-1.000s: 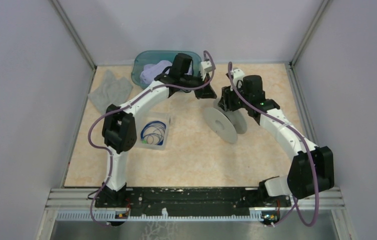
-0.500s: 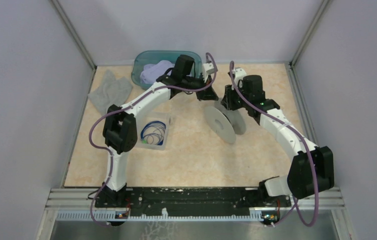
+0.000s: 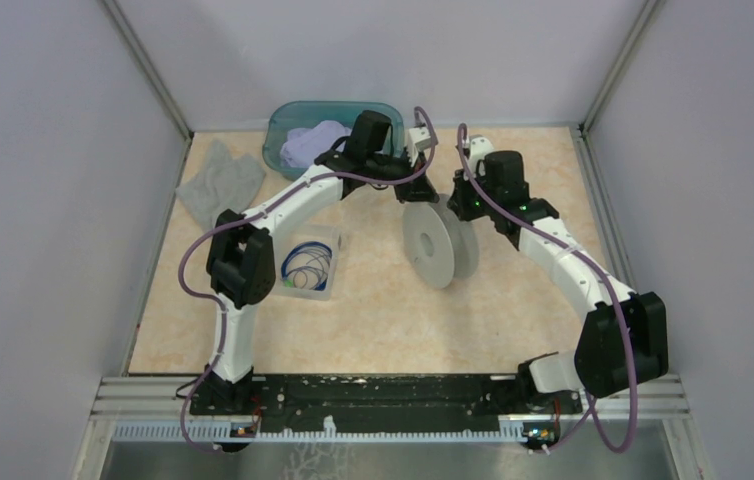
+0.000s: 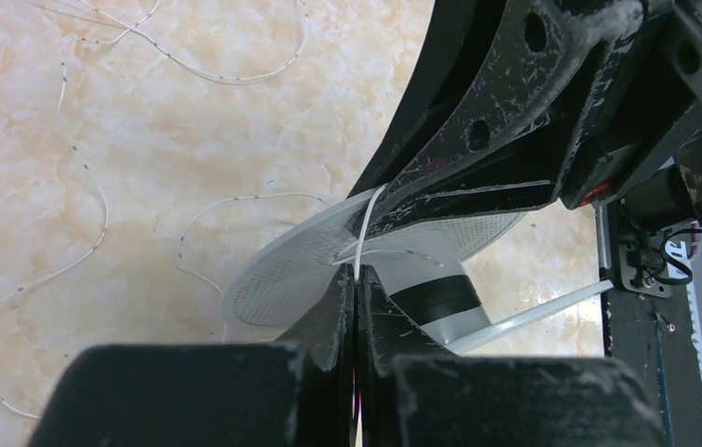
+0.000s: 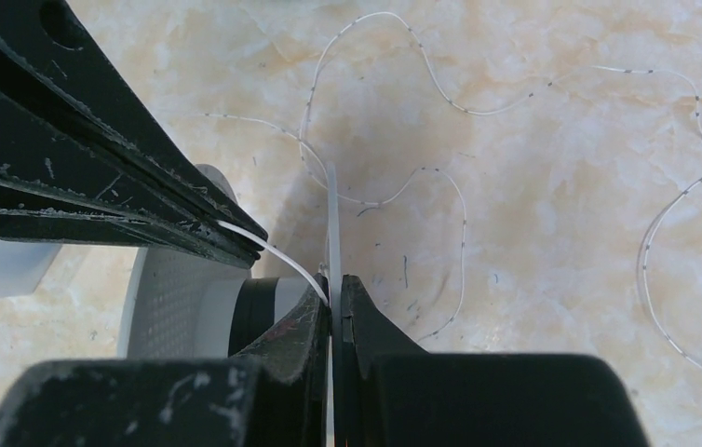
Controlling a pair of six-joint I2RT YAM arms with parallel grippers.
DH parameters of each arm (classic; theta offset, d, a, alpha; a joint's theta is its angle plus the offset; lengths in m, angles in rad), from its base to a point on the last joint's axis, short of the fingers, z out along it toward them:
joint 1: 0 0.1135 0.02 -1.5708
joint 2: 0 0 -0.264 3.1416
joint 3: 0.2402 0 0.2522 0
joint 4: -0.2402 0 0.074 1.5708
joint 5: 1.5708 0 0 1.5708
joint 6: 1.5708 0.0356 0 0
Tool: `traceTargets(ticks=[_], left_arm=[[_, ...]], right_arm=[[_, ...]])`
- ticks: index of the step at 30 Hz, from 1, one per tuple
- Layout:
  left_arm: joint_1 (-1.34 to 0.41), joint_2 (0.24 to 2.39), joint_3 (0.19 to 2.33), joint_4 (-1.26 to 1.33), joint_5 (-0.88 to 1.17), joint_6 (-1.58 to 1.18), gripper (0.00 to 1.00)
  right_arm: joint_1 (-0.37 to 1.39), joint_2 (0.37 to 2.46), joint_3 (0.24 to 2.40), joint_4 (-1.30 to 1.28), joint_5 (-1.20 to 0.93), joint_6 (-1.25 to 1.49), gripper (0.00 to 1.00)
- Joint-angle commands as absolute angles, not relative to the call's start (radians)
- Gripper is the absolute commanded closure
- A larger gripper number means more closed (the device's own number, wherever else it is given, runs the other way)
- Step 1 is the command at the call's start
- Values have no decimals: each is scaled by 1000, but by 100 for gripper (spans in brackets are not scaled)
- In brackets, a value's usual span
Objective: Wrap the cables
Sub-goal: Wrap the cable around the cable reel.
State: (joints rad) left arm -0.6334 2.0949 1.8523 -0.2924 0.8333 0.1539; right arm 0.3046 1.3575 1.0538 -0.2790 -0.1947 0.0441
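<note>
Spool shift: the spool [image 3: 429, 250] now stands nearly on edge, as it did half a second ago, but has turned a little.
Table [image 3: 383, 320]: a marbled top carries everything, with a bare stretch at 6 o'clock of the spool.
Arms: both reach to the middle and meet at the spool, the left from 10 o'clock and the right from 2 o'clock. I judge that one is there to steady it and the other to feed it.
Bin [image 3: 275, 135]: teal, at the far edge around 11 o'clock, with a purple cloth [image 3: 311, 142] inside. The left wrist hangs just in front of it.
Grey cloth [image 3: 218, 180]: at 10 o'clock by the left wall, well apart from the work.
Container [image 3: 318, 292]: clear, at 9 o'clock of the spool, holding the coiled blue cables [image 3: 305, 262]. These are not being handled now.
Right gripper [image 5: 332, 289]: its fingers are pressed together on the rim of the spool's flange, seemingly to keep it upright.
Left gripper [image 4: 355, 284]: its fingers are pressed together, pinching a strand of the whitish cable [image 5: 465, 233] that runs across to the right gripper's fingers.
Cable slack: most of the whitish cable lies in loose loops on the table beyond the spool, from 12 to 3 o'clock in the right wrist view, so little seems wound yet.
In the way: the two grippers crowd each other at the flange, and the trailing loops could catch on its edge.
</note>
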Motion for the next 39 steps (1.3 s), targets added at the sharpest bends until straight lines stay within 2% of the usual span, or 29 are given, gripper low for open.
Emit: traceTargets(ticks=[1, 10, 20, 34, 39], left_arm=[[-638, 2102, 1861, -291, 839, 172, 100], [-637, 2094, 1856, -269, 865, 171, 100], [-637, 2112, 1892, -451, 769, 404, 100], [-638, 2109, 1865, -478, 752, 494, 100], [-640, 2115, 1863, -485, 749, 508, 100]], right_arm=[[300, 1344, 1076, -236, -162, 6, 100], [308, 1329, 1063, -222, -201, -140, 100], [304, 1341, 1053, -248, -297, -231, 99], [298, 1339, 1045, -272, -335, -215, 75], [298, 1338, 1037, -279, -337, -213, 73]])
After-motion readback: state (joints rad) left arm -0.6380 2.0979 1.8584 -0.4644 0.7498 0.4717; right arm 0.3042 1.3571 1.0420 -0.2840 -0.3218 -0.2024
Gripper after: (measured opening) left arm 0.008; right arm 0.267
